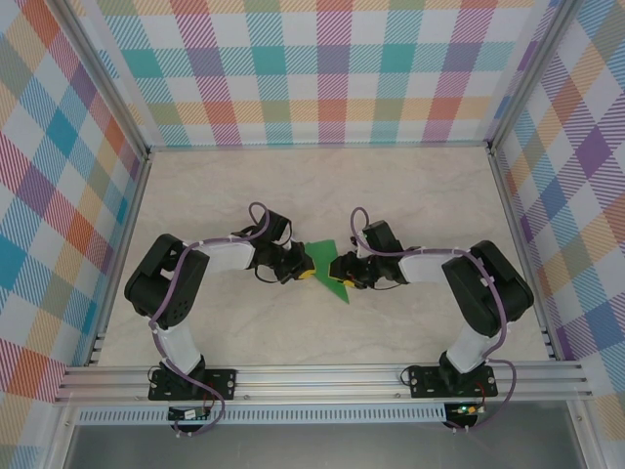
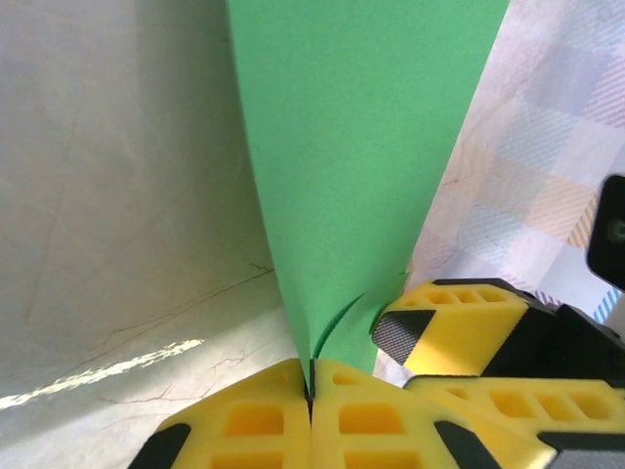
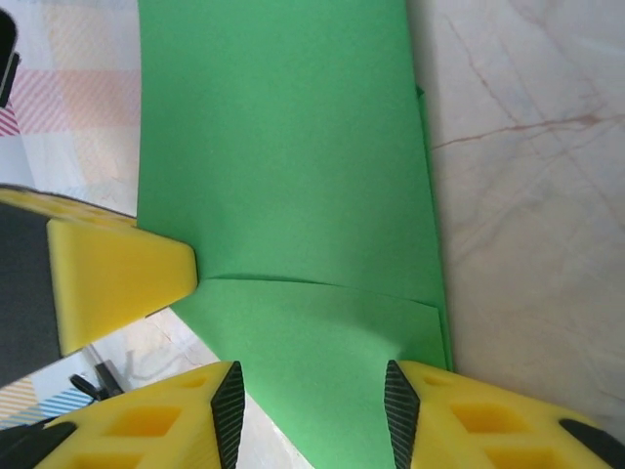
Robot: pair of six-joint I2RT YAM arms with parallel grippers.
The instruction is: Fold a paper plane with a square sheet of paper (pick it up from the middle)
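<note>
The green sheet of paper [image 1: 328,266], folded into a pointed, layered shape, is held at the table's middle between both grippers. My left gripper [image 1: 304,271] is shut on its lower edge; in the left wrist view the yellow jaws [image 2: 312,386] meet on the paper [image 2: 361,147], which rises steeply above them. My right gripper [image 1: 344,270] is open, its fingers [image 3: 312,405] standing apart on either side of the narrow end of the paper [image 3: 283,166], whose creased flap shows just ahead. One right finger [image 2: 459,327] shows beside the paper in the left wrist view.
The marbled tabletop [image 1: 322,186] stretches behind and in front of the grippers. Checked walls [image 1: 322,68] close the back and sides. An aluminium rail [image 1: 322,376] carries both arm bases at the near edge.
</note>
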